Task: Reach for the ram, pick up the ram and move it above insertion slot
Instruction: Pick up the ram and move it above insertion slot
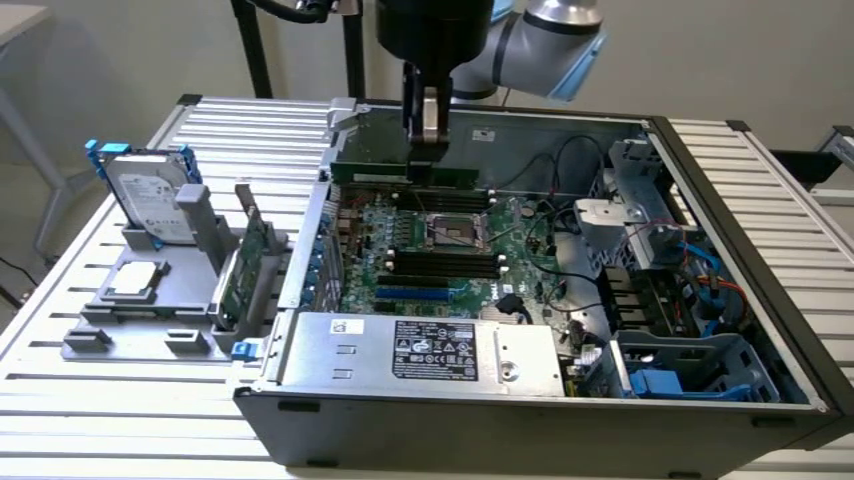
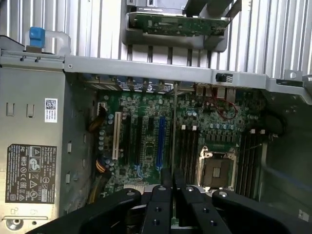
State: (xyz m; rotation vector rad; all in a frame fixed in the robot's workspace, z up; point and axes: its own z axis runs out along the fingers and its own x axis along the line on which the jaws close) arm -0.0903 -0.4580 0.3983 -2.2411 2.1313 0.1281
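At the exterior view's left, on the slatted table (image 1: 80, 400), we see a grey holder (image 1: 160, 300) with a hard drive (image 1: 144, 205) standing upright in it and a wider green card (image 1: 244, 270) just beside. Next comes the open computer case (image 1: 747, 300), lying near the table's front edge with its power supply (image 1: 427, 350) along the near wall and the motherboard (image 1: 441, 250) behind it. Over the motherboard's far side hangs our claw (image 1: 424, 140), its fingers pinched narrow on the ram (image 1: 407, 175), a thin green stick held level and lengthwise, clear of the board. In the wrist view the claw (image 2: 172, 187) grips the ram (image 2: 173, 126) edge-on, so it reads as a fine line running across the board between the blue slot (image 2: 161, 144) and the black memory slots (image 2: 187, 151) beside the processor socket (image 2: 217, 170).

We judge reaching and lifting done and the carry toward the insertion slot in hand. The move over it calls for lining the stick's edge parallel with a black slot and keeping it level, with no contact below.
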